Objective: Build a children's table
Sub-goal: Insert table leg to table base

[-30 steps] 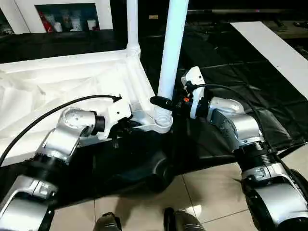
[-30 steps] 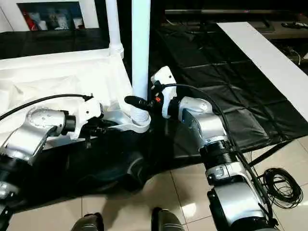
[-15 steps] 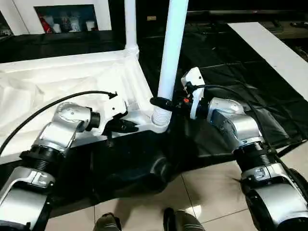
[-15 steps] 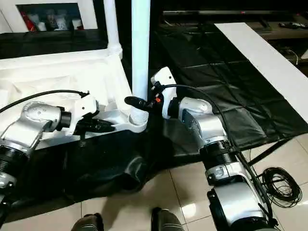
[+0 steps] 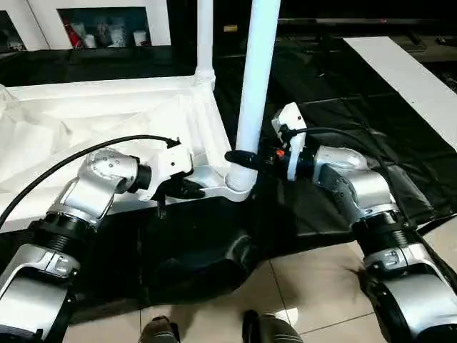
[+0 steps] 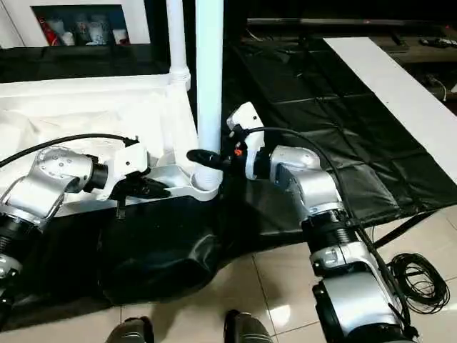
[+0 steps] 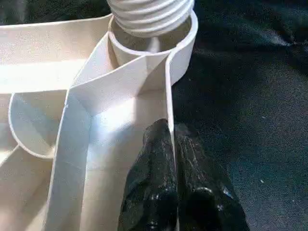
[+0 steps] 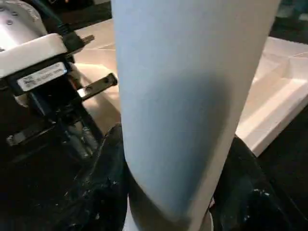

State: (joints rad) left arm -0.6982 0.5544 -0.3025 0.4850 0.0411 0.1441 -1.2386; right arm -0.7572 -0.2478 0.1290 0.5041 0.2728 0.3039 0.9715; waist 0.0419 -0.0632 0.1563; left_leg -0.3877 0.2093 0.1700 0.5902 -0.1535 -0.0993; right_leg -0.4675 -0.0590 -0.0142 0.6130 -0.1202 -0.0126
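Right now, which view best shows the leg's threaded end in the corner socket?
The left wrist view: the leg's threaded end sits in the corner socket. Both eye views show it small; in the right wrist view, just the leg's shaft.

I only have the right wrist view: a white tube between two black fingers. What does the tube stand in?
Observer: The leg stands upright in a round corner socket of the upturned white tabletop, held low down by the right gripper.
Operator: What is the other arm doing?
Observer: The left gripper is pinched shut on the tabletop's thin rim wall beside that socket.
Operator: Any other legs fitted?
Observer: A second leg stands in the far corner on the same side.
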